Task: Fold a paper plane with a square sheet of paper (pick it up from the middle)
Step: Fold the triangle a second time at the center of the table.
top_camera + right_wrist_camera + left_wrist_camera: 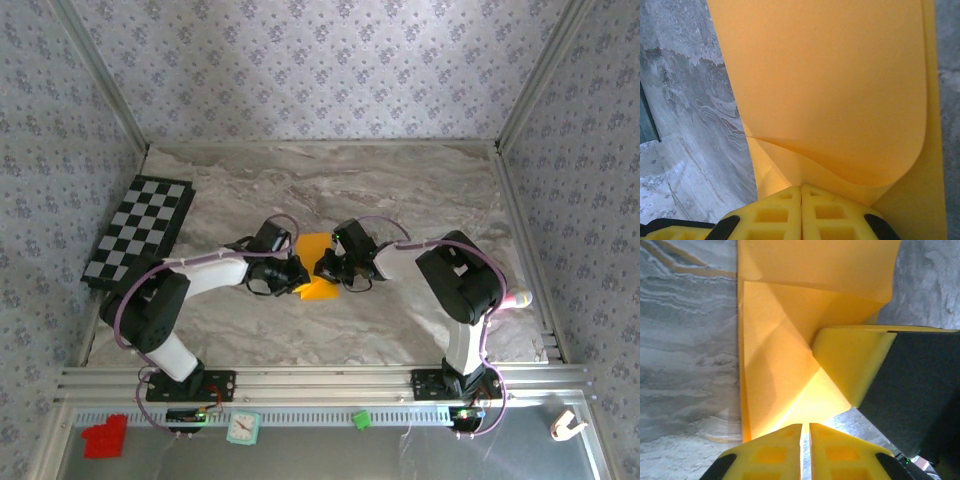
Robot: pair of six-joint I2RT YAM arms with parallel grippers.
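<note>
The orange square sheet of paper (316, 266) lies creased on the marble table between my two grippers. In the left wrist view the sheet of paper (780, 355) shows diagonal folds that narrow to a tip at my left gripper (805, 429). The left jaws stand nearly together with a thin slit, and the table shows through it. My right gripper (801, 189) is shut on an edge of the sheet of paper (830, 85), which curls up from its fingertips. From above, the left gripper (298, 272) and right gripper (326, 268) face each other across the sheet. One right finger (850, 360) rests against the folded layer.
A black-and-white checkered mat (140, 232) lies at the far left. A red block (104, 438), a small white clock (242, 428) and a green block (361, 419) sit on the near shelf below the rail. Patterned walls and metal frame posts close in the table.
</note>
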